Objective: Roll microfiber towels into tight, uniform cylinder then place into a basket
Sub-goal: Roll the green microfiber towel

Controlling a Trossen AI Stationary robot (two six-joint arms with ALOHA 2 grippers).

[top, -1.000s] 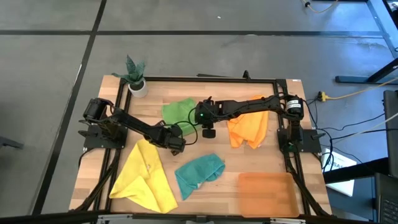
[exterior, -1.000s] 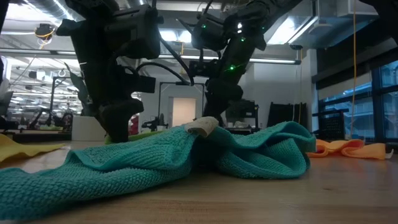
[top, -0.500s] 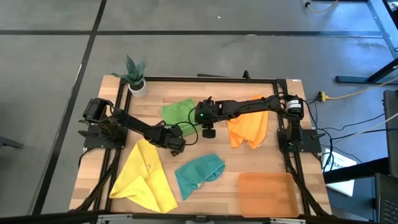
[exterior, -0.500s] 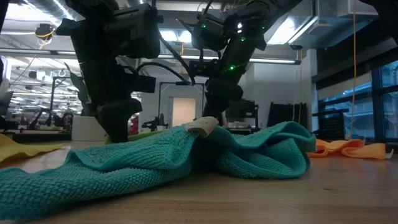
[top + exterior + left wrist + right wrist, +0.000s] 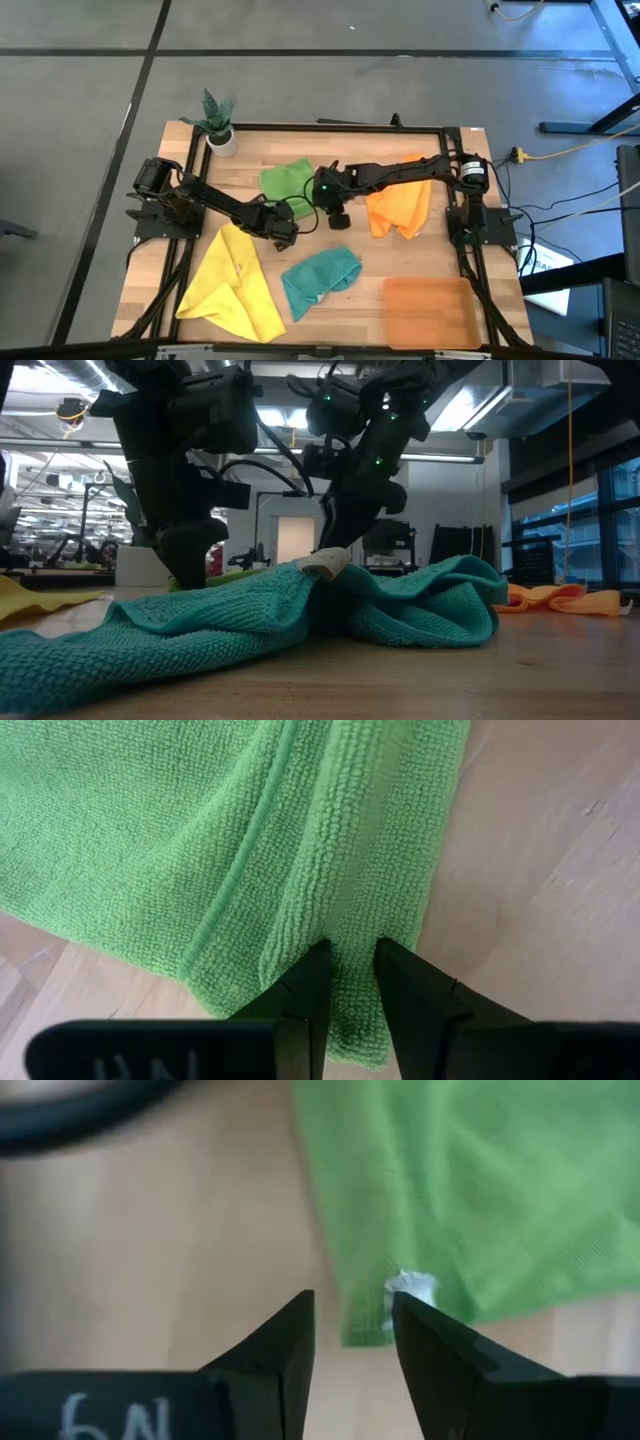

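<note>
Left gripper (image 5: 350,955) straddles green towel (image 5: 180,830) edge; right gripper (image 5: 350,1315) – seemingly parted – nearby.

Layout on the tabletop (image 5: 300,145). Left gripper (image 5: 351,952): jaws nearly closed on a folded edge of one microfiber towel (image 5: 180,830), which spreads ahead of them. Right gripper (image 5: 352,1308): jaws parted above that towel's corner, its small tag (image 5: 412,1290) between them, bare tabletop beside.

Blurred white marks, perhaps "6N", on the right gripper (image 5: 347,1315) housing; nothing else legible.
</note>
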